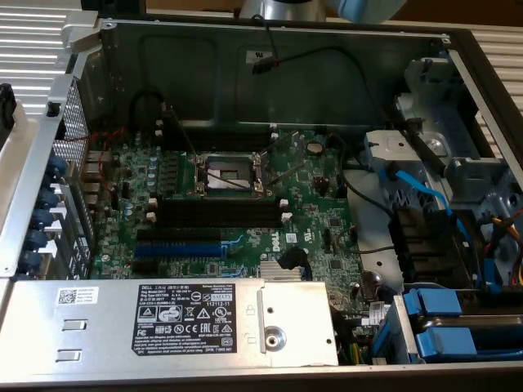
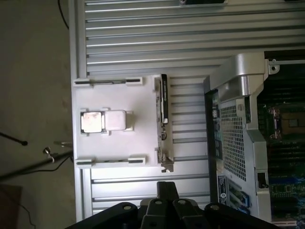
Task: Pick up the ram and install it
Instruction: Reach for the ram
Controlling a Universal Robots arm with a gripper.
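open computer case [image 1: 270, 49] in the exterior view, lid off. motherboard [image 1: 327, 220] flat in its floor. long black slots [image 1: 216, 214] with white end clips sit just below the cpu socket [image 1: 229, 173]; no stick seated in them that i can see. blue expansion slot [image 1: 178, 245] lies nearer the camera.

wrist view: slatted aluminium table [image 2: 143, 38], and on it a white holder tray [image 2: 119, 95] beside a corner of the case. a square processor chip [image 2: 92, 121] rests in a pocket of the tray.

the ram [image 2: 163, 102] stands on edge in the end-clipped grooves along the top and bottom sides of the tray, well apart from the slots. not picked up, nothing touching it.

gripper [image 2: 166, 188]: black fingers pressed together, nothing between them, hanging over the table just off the tray end, near one end of the lower ram stick but clear of it.

handling (judgement):
- light; weight is no issue.
- stiff along its length, but thin, so it would snap or crack under twist or bending.
- faces are smooth and could slip under a weak pinch.
- best hold: across the thickness, on the two flat faces, near mid-length at the exposed upper edge, so it hangs level.
- keep off the edge down in the groove, likely the contact edge.

looks: seen edge-on, a long narrow dark strip. colour and chip detail cannot be made out from this angle.
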